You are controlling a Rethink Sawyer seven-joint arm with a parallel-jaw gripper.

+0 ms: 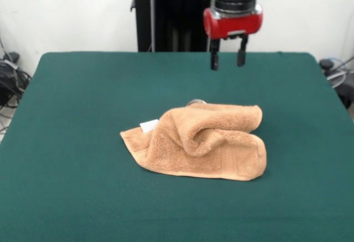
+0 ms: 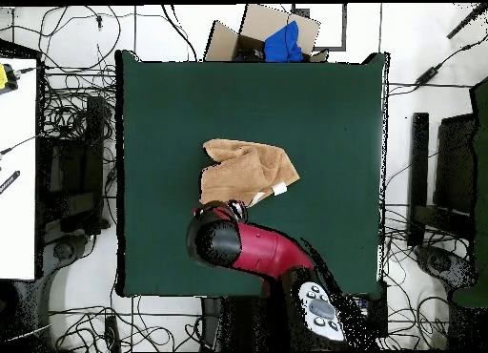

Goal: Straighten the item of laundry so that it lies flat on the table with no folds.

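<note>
The orange-tan terry towel (image 1: 202, 139) lies crumpled near the middle of the green table (image 1: 72, 142), folded over itself with a raised hump at its right side. A white tag (image 1: 149, 125) shows on its left edge. In the overhead view the towel (image 2: 246, 172) lies just beyond the arm's red head, with the tag (image 2: 280, 189) at its right corner. My gripper (image 1: 227, 58) hangs open and empty above the table, behind and well above the towel, touching nothing. In the overhead view the fingers are hidden under the arm's head (image 2: 217, 239).
The red and black arm (image 2: 276, 259) reaches in from the table's robot side. A cardboard box with blue cloth (image 2: 272, 36) sits beyond the far table edge in the overhead view. Cables and equipment lie on the floor around the table (image 2: 343, 120).
</note>
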